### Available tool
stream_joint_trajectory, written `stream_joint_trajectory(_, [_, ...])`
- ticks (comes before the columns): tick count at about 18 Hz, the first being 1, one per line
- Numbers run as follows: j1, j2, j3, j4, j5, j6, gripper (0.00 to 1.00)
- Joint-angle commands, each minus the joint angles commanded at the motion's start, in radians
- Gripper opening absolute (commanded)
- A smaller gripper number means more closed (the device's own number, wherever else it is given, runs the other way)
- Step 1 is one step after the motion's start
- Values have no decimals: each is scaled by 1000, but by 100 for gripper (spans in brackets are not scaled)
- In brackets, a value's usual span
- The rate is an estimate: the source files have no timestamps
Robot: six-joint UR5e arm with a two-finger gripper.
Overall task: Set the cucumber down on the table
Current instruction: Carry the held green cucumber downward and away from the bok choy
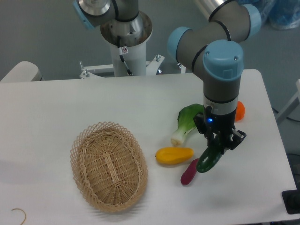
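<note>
The glossy dark-green cucumber hangs tilted in my gripper, which is shut on its upper end. Its lower tip points down and left, well above the white table, in the picture right beside the short purple eggplant. The tip does not touch the tabletop. The arm comes down from the upper right and hides the cucumber's top.
A bok choy lies left of the gripper, and a yellow vegetable sits below it. An orange item peeks out behind the wrist. An oval wicker basket stands at the front left. The table's right edge is close.
</note>
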Motion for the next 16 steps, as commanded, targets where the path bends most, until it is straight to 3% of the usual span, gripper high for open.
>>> stream_joint_trajectory(8, [-24,-20,0,5,5,-57,24])
stream_joint_trajectory(16, [-109,-92,-2,113,9,-361,24])
